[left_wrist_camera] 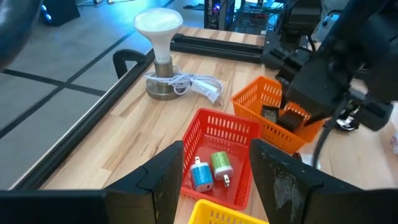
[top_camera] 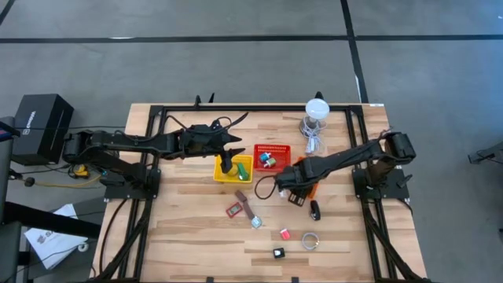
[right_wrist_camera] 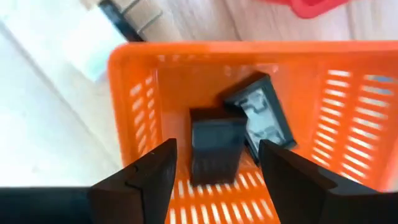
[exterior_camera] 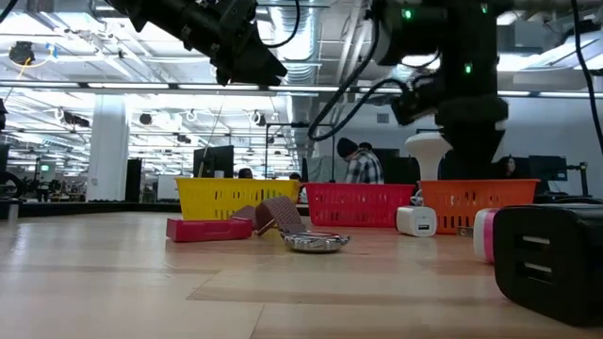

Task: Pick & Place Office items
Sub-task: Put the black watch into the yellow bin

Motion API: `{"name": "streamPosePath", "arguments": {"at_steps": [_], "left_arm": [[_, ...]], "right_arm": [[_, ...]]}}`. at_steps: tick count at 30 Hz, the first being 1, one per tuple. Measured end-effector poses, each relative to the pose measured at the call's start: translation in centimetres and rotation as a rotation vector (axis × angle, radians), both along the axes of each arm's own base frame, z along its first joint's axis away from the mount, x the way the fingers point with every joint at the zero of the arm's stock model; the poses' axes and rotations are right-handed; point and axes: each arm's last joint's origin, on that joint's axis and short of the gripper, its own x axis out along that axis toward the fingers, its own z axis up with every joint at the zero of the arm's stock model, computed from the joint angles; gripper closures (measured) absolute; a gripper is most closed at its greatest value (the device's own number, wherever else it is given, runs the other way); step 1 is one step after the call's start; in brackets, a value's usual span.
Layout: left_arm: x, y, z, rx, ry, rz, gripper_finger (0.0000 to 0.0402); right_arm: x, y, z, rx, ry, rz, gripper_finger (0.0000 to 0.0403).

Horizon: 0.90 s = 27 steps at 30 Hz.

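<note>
Right now the right pincer (right_wrist_camera: pixel 214 163) hangs open over the orange basket (right_wrist_camera: pixel 143 74), holding nothing; 2 black blocks (right_wrist_camera: pixel 214 146) lie directly below. The left pincer (left_wrist_camera: pixel 214 171), open and empty, hovers above the yellow basket (top_camera: pixel 222 176).

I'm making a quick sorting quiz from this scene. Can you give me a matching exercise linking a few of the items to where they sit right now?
Things:
1. blue and green plug adapters
2. two black blocks
3. watch with brown strap
4. lamp with coiled cable

Places:
A. in the orange basket
B. on the bare wood, nearer the front edge than the baskets
C. in the red basket
D. at the table's far edge, beyond the baskets

Pairs: 1-C, 2-A, 3-B, 4-D
</note>
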Motion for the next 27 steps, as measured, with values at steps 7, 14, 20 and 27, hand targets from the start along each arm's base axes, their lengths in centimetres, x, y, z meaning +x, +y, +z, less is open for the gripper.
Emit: {"name": "streamPosePath", "arguments": {"at_steps": [7,14,20,27], "left_arm": [[0.0,0.0,0.0,0.0,0.0,-0.001,0.0225],[0.0,0.0,0.0,0.0,0.0,-0.001,0.0225],[0.0,0.0,0.0,-0.002,0.0,-0.004,0.0225],[0.0,0.0,0.0,-0.001,0.0,-0.004,0.0225]], "right_arm": [[1.4,1.4,3.1,0.012,-0.072,0.08,0.0187],[2.0,3.6,4.1,0.039,-0.176,0.032,0.0187],[1.4,5.9,4.1,0.062,-0.206,-0.066,0.0187],[0.6,9.5,4.2,0.108,-0.275,-0.074,0.0187]]}}
